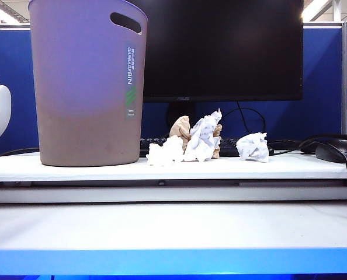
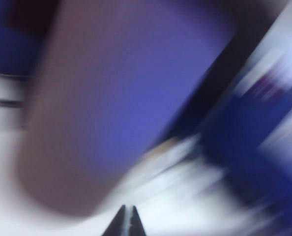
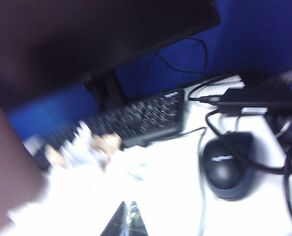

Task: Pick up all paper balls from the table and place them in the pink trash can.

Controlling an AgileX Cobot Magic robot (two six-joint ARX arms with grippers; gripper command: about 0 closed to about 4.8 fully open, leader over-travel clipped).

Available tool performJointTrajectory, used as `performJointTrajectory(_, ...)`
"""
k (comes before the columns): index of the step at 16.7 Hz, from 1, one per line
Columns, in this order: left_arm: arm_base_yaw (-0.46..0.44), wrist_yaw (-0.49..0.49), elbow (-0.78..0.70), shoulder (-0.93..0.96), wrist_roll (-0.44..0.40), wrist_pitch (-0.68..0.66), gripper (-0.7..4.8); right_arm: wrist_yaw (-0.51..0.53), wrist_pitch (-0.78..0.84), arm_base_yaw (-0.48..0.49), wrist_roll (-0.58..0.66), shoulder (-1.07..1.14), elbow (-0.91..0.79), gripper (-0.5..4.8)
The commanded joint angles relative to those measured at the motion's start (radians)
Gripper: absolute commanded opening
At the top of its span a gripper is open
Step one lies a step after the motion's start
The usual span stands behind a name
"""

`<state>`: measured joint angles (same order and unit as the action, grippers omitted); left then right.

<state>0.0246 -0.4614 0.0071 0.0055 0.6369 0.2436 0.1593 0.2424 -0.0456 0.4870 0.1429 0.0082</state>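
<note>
Exterior view coverage takes in the upper tier of the white table (image 1: 313, 166), where the pink trash can (image 1: 86, 81) is set upright with its vertical label turned toward the camera. Just beside the bin's base, on the monitor side, a cluster of paper balls (image 1: 188, 143) is seen: two white wads in front and a tan one behind them, all pressed together. One more white paper ball (image 1: 253, 146) is placed a little farther from the bin, apart from the cluster. Behind the wads, a dark keyboard (image 1: 229, 143) and a black monitor (image 1: 220, 46) are found, and a black mouse (image 1: 339, 150) with its cable is set farthest from the bin. Neither arm is shown in this view.

From the left wrist camera, heavily blurred, the left gripper (image 2: 127, 220) is seen with its tips pressed together and nothing between them, well short of the bin. From the right wrist camera, the right gripper (image 3: 127, 219) is likewise closed and empty, held above the table short of the blurred wads, away from the bin.
</note>
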Motion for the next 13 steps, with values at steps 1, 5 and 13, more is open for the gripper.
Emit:
performJointTrajectory(1,0.057,0.102,0.014,-0.002,0.443,0.425,-0.05,0.003,0.153,-0.001,0.037,0.002,-0.001,-0.06)
performJointTrajectory(5,0.157,0.188,0.203,0.034,0.456,0.371,-0.05,0.085,0.178,-0.017,-0.025,0.158,0.155,-0.06)
performJointTrajectory(13,0.169,-0.164,0.778,0.566,-0.292,-0.454,-0.05,0.149,0.161,-0.492,-0.412,1.288,0.748,3.12)
